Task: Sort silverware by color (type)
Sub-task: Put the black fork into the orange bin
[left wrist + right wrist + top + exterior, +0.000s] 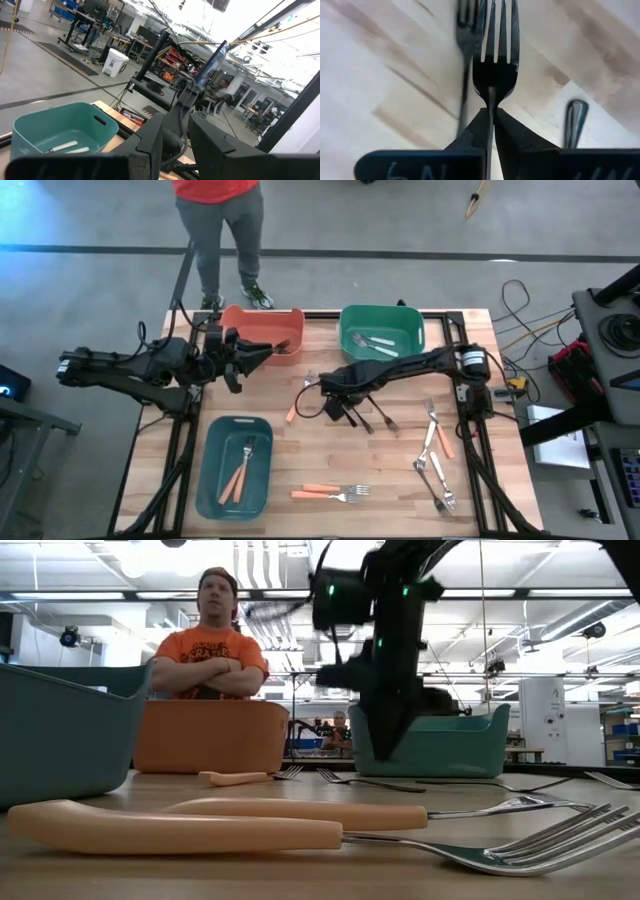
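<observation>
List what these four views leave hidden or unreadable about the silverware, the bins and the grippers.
- Orange bin: in the high view the left gripper covers part of it, so its contents can only partly be made out.
- Low view: bin walls hide everything inside.
- Black fork in the right gripper: its handle is hidden by the fingers in the right wrist view.
- Left wrist view: the green bin is cut off by the gripper body.

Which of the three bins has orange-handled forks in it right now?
The blue bin at the table's near-left holds two orange-handled forks. The green bin holds white-handled pieces, and the orange bin sits under the left gripper.
</observation>
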Motion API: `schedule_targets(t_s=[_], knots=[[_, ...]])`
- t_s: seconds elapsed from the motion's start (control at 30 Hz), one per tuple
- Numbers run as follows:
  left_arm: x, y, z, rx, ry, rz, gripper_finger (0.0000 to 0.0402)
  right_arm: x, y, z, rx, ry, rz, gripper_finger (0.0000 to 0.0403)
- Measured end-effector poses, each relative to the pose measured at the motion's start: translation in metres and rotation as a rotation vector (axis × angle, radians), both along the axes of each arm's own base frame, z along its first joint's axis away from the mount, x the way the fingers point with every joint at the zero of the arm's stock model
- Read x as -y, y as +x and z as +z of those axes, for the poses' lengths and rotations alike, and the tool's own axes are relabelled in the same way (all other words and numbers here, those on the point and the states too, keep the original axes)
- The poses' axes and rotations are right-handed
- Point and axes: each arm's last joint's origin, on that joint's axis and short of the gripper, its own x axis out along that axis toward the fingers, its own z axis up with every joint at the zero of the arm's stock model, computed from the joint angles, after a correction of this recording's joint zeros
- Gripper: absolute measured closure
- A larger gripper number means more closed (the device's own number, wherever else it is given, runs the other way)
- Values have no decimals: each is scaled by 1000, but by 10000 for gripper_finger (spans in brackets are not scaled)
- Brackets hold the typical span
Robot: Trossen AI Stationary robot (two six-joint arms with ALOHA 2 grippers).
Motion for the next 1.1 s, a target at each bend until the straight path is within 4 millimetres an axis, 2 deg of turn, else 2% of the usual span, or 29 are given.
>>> schedule_targets(t_s=[0.17,0.4,0.57,0.67,0.77,0.87,1.1], knots=[[0,1,-1,-4,-16,-2,324,-3,-9,41,129,-37,22,393],[3,13,-10,-55,-22,-40,320,-7,-28,123,496,-195,106,394],[5,25,-16,-90,-5,-70,282,-8,-45,183,806,-370,196,394],[6,29,-17,-79,4,-91,249,-8,-55,208,944,-441,224,394],[6,34,-17,-61,8,-92,216,-10,-62,226,1042,-520,299,394],[7,43,-18,-40,25,-90,193,-11,-63,236,1117,-562,339,394],[9,69,-24,40,51,-79,176,-13,-55,237,1198,-557,413,394]])
